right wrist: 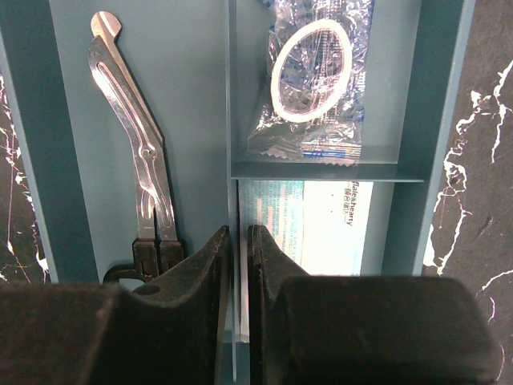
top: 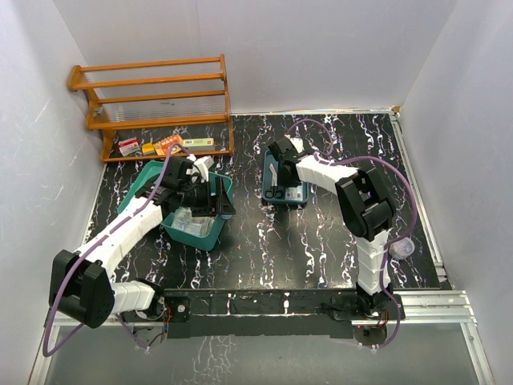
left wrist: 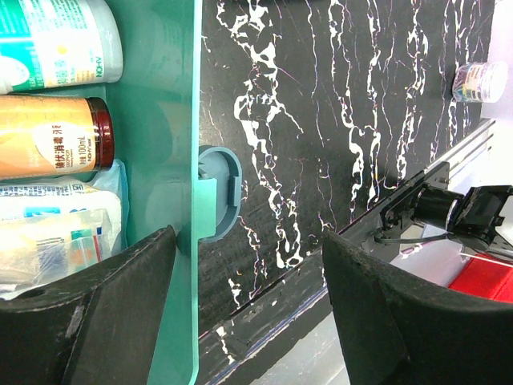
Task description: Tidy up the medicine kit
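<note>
The teal-green medicine kit (top: 188, 238) lies open at the left, its lid (top: 141, 189) folded back. In the left wrist view its front wall (left wrist: 172, 160) and latch (left wrist: 218, 192) show, with a white bottle (left wrist: 56, 40), an amber bottle (left wrist: 56, 136) and a packet (left wrist: 56, 233) inside. My left gripper (top: 215, 199) (left wrist: 248, 241) is open and straddles that wall, one finger inside and one outside. My right gripper (top: 282, 164) (right wrist: 239, 241) is shut on the middle divider (right wrist: 232, 120) of the darker teal tray (top: 305, 200), which holds metal shears (right wrist: 136, 160), a ring in a clear packet (right wrist: 314, 76) and a white sachet (right wrist: 337, 228).
A wooden slatted rack (top: 152, 96) stands at the back left with small boxes (top: 160, 146) under it. A small clear jar (top: 403, 249) sits near the right arm's base and shows in the left wrist view (left wrist: 479, 80). White walls close in on three sides.
</note>
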Action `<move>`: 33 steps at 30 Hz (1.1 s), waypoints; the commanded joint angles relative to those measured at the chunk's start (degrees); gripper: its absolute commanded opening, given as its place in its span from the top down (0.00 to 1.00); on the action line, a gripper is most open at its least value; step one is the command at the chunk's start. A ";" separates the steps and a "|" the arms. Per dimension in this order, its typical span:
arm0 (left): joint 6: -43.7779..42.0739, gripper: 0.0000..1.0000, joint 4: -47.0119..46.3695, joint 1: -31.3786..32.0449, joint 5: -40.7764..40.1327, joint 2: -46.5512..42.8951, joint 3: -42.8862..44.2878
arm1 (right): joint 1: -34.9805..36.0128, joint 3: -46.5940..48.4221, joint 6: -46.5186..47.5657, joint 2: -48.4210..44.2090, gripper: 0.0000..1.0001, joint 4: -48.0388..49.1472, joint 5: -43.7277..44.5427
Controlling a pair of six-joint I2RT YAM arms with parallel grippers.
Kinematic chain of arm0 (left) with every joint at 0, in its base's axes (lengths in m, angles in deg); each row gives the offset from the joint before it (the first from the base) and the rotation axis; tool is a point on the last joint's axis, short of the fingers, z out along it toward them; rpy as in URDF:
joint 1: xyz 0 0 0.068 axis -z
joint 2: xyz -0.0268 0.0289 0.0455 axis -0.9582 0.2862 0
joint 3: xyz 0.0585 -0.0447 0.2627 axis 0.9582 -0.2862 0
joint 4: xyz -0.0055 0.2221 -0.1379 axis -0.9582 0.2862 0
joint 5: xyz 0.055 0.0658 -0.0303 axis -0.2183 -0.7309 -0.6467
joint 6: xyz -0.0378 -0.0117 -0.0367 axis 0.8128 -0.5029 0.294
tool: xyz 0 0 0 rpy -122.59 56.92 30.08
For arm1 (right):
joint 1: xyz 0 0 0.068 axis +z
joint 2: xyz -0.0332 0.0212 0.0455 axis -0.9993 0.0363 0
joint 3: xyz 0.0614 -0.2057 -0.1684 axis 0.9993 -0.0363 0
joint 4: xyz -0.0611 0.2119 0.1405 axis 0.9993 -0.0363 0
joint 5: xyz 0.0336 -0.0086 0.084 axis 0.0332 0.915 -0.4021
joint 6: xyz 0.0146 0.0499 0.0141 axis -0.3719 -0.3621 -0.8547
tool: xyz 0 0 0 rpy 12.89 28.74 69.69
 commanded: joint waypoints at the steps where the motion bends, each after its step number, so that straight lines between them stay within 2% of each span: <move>1: -0.23 0.28 1.11 0.68 -0.69 0.25 0.91 | -0.08 2.72 0.78 0.93 0.88 -0.32 1.43; 4: -0.84 0.28 1.92 0.79 -1.15 0.40 1.55 | 0.08 3.61 0.68 0.75 0.82 -1.92 2.47; 7: -1.20 0.29 2.28 0.81 -1.62 0.39 1.82 | 0.27 3.97 0.68 -0.35 0.82 -2.59 3.65; 12: -1.34 0.34 2.07 0.98 -1.19 0.31 1.74 | 0.42 6.62 1.27 -0.16 0.85 -5.90 5.60; 21: -1.39 0.34 2.07 1.02 -1.28 0.14 1.64 | 0.43 7.37 1.91 2.15 0.91 -5.27 2.24; 27: -1.41 0.35 2.16 1.17 -1.08 0.04 1.63 | 0.38 7.03 1.83 3.62 1.00 -4.20 1.20; 33: -0.68 0.37 -0.04 1.25 0.56 0.73 1.25 | 0.35 5.28 1.31 0.88 1.00 -2.88 3.76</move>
